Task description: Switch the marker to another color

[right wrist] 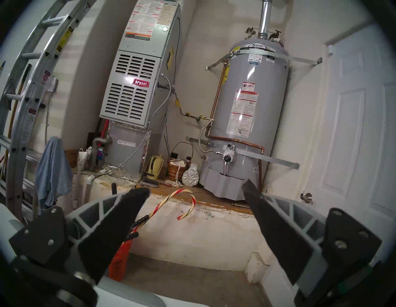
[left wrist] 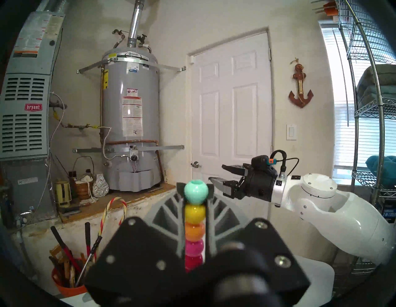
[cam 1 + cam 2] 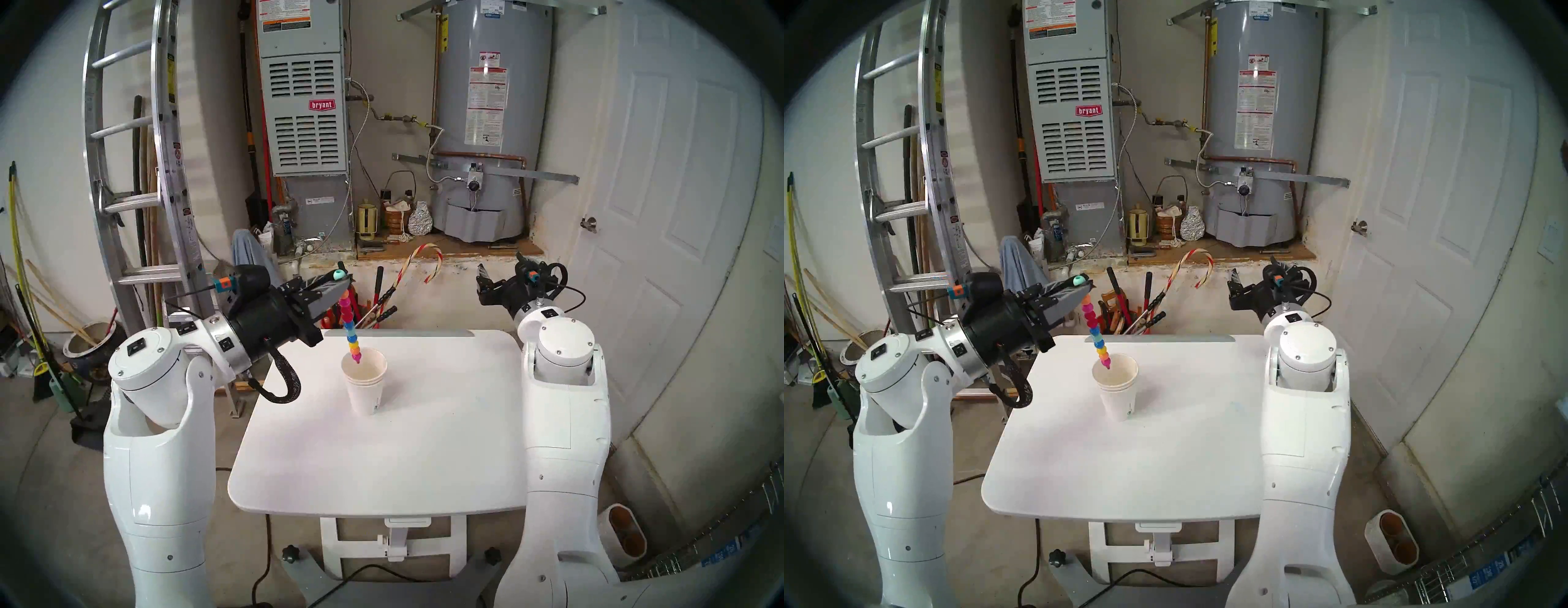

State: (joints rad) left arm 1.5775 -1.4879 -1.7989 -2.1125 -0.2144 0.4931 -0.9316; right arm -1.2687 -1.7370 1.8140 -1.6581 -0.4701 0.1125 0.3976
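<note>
The white table (image 3: 382,458) is filling the middle of the head view, with the robot's two white arms standing at its 9 o'clock and 3 o'clock edges. Behind it, at 12 o'clock, a grey water heater (image 3: 488,119) and a grey furnace (image 3: 303,106) are standing against the wall, and a red-and-white candy cane (image 3: 418,263) is poking up from a bucket of tools on the floor.

A stack of white paper cups (image 3: 367,388) is sitting upright on the table, a little toward 11 o'clock of its centre.

The left gripper (image 3: 337,286) is reaching in from 9 o'clock, above the far left part of the table, and is clenching the marker (image 3: 348,322) near its top; in the left wrist view the fingers (image 2: 171,216) are pressing on both sides of the yellow and orange beads, with the teal bead sticking out past them. The marker is hanging almost upright, slightly tilted, with its pink tip just above the mouth of the top cup.

The right gripper (image 3: 498,278) is hovering beyond the table's 2 o'clock corner, well apart from the cups, with its jaws spread wide and nothing between them, as the right wrist view shows.
</note>
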